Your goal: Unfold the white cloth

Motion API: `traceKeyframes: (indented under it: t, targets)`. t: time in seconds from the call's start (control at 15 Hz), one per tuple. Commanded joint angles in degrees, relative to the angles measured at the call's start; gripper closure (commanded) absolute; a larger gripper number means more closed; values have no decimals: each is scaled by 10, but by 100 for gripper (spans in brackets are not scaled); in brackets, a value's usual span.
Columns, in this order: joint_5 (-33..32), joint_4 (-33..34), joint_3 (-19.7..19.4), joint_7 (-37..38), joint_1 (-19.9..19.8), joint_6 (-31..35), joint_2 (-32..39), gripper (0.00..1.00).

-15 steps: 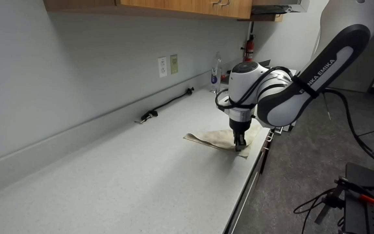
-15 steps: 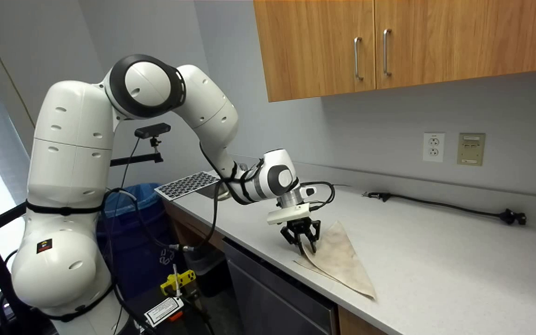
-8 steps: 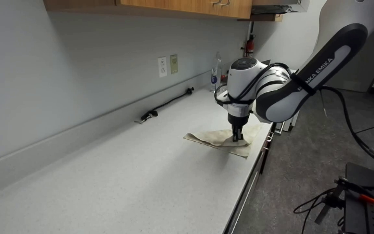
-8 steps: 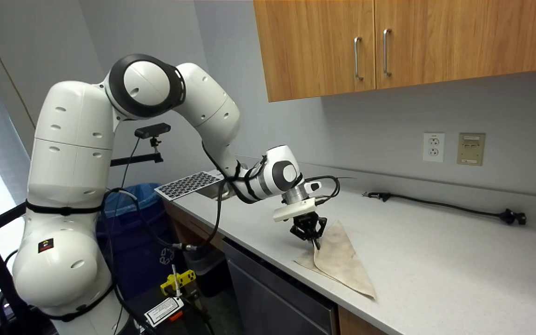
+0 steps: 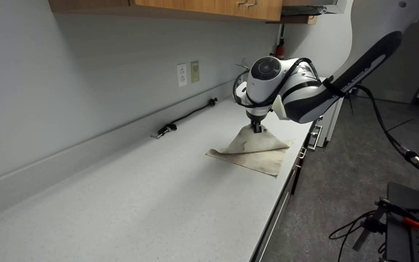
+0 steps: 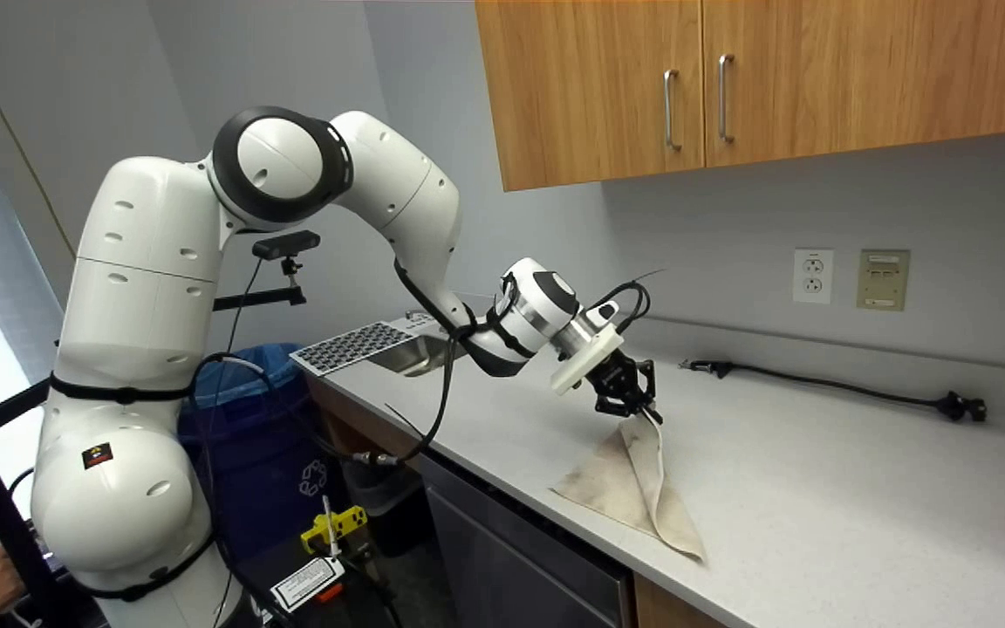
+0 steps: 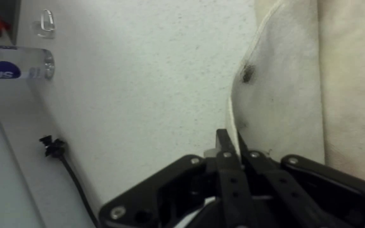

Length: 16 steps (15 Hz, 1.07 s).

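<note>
The pale countertop (image 5: 122,189) runs along a grey wall (image 5: 122,65) and gives us a flat working surface. The white cloth (image 5: 253,147), marked with dark stains, lies near the front edge: its lower layer rests flat, while its upper flap stands raised. We cannot make out the whole fold line. The gripper (image 5: 256,128) is closed on the top of that flap, with cloth pinched between its fingers (image 7: 224,139); we judge the step to be turning the flap back. To do this well, we hold the pinch firm and carry the flap away from the exposed lower layer, low and slowly, so that the whole cloth does not slide. We lay the edge down before we release; a high release would likely let it fall back creased. Beyond the cloth, we allow clearance from the black cable (image 6: 834,381) along the wall and from the bottle (image 7: 17,63) near it
</note>
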Motion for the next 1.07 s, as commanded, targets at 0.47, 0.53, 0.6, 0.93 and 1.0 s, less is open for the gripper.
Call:
traceKeyframes:
  t: [0.47,0.53,0.6,0.93,1.0]
  targets:
    - [-226,153,21,167,-14,-116,108,100]
    - [-235,158,25,175,-15,-127,113,100]
    - [-241,162,29,183,-17,-138,117,100]
    - [-250,177,46,204,-20,-189,130,58]
    - [-251,179,48,206,-21,-196,132,51]
